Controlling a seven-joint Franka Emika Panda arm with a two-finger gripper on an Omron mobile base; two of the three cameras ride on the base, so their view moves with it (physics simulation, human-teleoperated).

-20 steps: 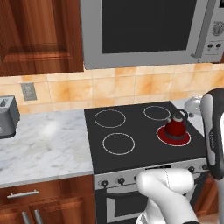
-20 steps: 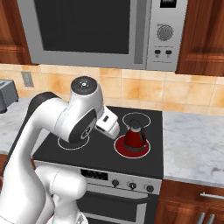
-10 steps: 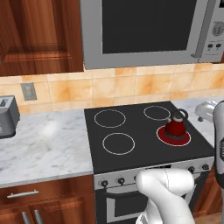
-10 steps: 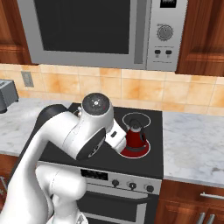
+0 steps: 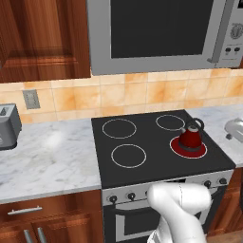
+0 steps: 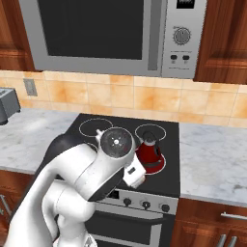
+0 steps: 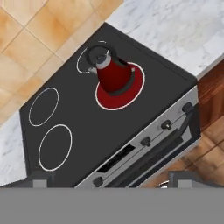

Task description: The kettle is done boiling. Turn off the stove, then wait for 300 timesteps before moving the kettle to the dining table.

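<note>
**Burner still glowing under the kettle — watch the knob approach**

Your gripper hangs above the front of the stove with its jaws spread wide and nothing between them. The kettle sits squarely on a ring that glows red, at about twelve o'clock from the gripper in the hand view. In the left base view it stands on the front right burner.

What could go wrong, as I judge it:
- You have a row of dark knobs close together on the steel front panel. Turning the wrong one would leave this ring hot, or light another.
- Wide jaws coming down on one knob may brush its neighbour, so centre carefully.
- The wrist sits just left of the kettle in the right base view. A swing toward twelve o'clock could knock it off the ring.
- Lifting the kettle before the wait is over would break the task order.

Room to move: the cooktop's left rings lie bare. Marble counter flanks the stove on both sides. The microwave overhangs the back, limiting height there. The front edge drops straight to the oven door.
</note>
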